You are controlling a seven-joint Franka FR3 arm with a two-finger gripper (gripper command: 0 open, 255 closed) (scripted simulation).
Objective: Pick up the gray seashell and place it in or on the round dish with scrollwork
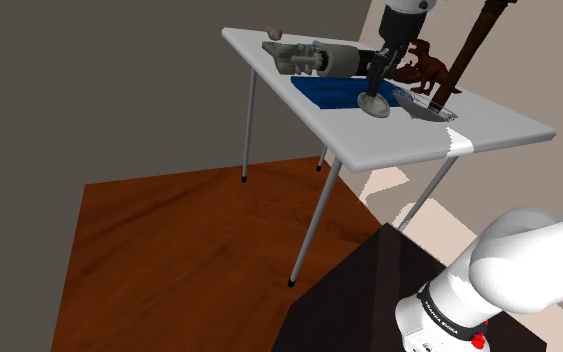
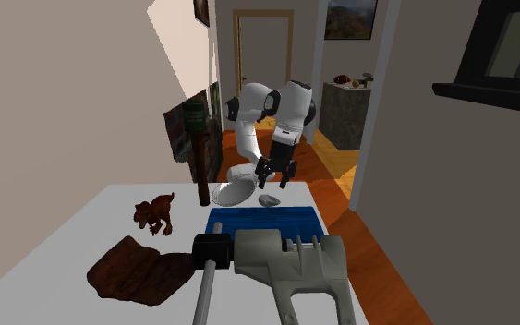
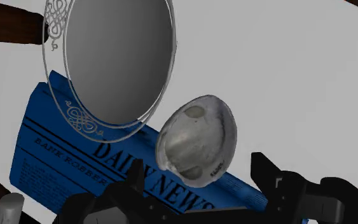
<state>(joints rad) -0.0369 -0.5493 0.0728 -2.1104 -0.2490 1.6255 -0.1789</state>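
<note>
Two risks are showing from here. The gray mottled seashell (image 3: 196, 140) is lying on the white desk (image 1: 499, 125), just beside the round clear-rimmed dish with scrollwork (image 3: 110, 63) and overlapping the edge of the blue folded newspaper (image 3: 82, 168). Its smooth, rounded back is probably offering poor purchase, so an off-centre squeeze could be squirting it sideways, against the dish or off the paper. The dish itself is appearing tilted, partly propped on that paper, so a shell released onto it may be sliding back out or rocking it. The black two-finger tool (image 2: 276, 177) is hanging just above the shell, beside the dish, with fingers standing well apart, gripping nothing and apparently touching nothing.
</note>
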